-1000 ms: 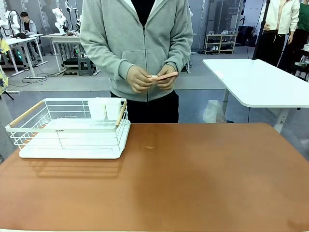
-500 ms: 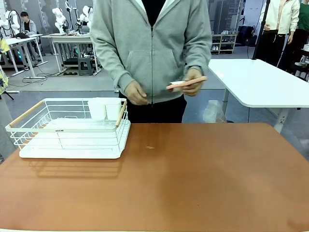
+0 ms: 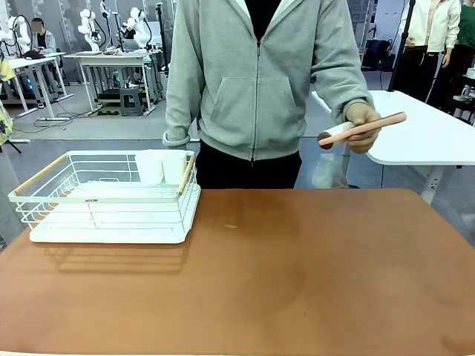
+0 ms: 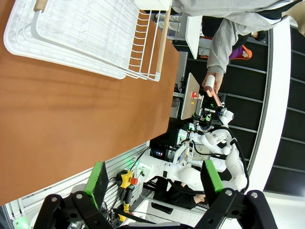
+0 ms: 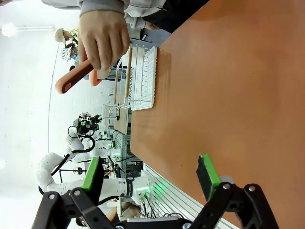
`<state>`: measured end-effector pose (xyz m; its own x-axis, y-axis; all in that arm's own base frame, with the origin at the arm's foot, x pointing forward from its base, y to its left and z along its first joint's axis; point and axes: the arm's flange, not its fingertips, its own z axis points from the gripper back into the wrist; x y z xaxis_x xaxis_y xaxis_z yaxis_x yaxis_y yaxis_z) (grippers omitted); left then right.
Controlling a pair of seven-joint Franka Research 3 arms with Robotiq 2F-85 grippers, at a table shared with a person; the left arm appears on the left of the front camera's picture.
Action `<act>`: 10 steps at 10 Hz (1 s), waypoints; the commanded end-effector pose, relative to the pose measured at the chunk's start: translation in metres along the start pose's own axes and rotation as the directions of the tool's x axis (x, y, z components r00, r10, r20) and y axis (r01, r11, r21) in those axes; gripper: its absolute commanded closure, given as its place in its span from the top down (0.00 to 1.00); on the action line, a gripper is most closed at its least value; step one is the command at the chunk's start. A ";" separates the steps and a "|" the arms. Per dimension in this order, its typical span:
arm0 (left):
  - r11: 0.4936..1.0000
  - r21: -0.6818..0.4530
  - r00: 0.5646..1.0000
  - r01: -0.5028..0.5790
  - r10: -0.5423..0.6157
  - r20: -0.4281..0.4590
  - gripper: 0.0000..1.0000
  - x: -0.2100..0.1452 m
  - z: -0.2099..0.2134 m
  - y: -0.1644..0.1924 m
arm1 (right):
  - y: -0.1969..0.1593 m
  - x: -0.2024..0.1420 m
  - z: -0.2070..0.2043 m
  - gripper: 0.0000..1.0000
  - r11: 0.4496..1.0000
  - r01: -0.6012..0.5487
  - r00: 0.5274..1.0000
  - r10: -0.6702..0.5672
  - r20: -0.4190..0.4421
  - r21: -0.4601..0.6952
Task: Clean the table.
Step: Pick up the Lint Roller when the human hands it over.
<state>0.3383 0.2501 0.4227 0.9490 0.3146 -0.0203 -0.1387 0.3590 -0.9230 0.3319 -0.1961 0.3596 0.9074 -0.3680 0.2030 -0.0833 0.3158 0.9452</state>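
You've got the left gripper (image 4: 155, 179) and the right gripper (image 5: 148, 175) both released with nothing between their jaws, the reddish-brown worktop (image 5: 228, 95) stretching ahead of each, and beyond the right gripper a person's hand (image 5: 102, 40) holds a pink-handled tool (image 5: 71, 81).

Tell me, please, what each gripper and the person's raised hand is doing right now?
Left black, green-padded gripper: open, empty.
Right black, green-padded gripper: open, empty.
Person's hand: gripping a pink-handled tool with a white roll.

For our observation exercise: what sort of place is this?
Probably a robotics lab: the left gripper and right gripper overlook the table, with white worktables behind the person.
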 end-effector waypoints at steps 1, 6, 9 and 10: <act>1.000 0.000 1.000 0.006 -0.006 0.002 1.00 0.000 0.001 0.000 | 0.001 0.000 0.002 1.00 1.000 0.000 1.000 0.000 0.005 -0.003; 1.000 0.000 1.000 0.006 -0.006 0.002 1.00 0.000 0.001 0.000 | 0.001 0.000 0.002 1.00 1.000 0.000 1.000 0.000 0.005 -0.003; 1.000 0.000 1.000 0.006 -0.006 0.002 1.00 0.000 0.001 0.000 | 0.001 0.000 0.002 1.00 1.000 0.000 1.000 0.000 0.005 -0.003; 1.000 0.000 1.000 0.006 -0.006 0.002 1.00 0.000 0.001 0.000 | 0.001 0.000 0.002 1.00 1.000 0.000 1.000 0.000 0.005 -0.003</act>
<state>0.3383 0.2501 0.4227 0.9490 0.3146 -0.0203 -0.1387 0.3590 -0.9230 0.3319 -0.1961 0.3596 0.9074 -0.3680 0.2030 -0.0833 0.3158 0.9452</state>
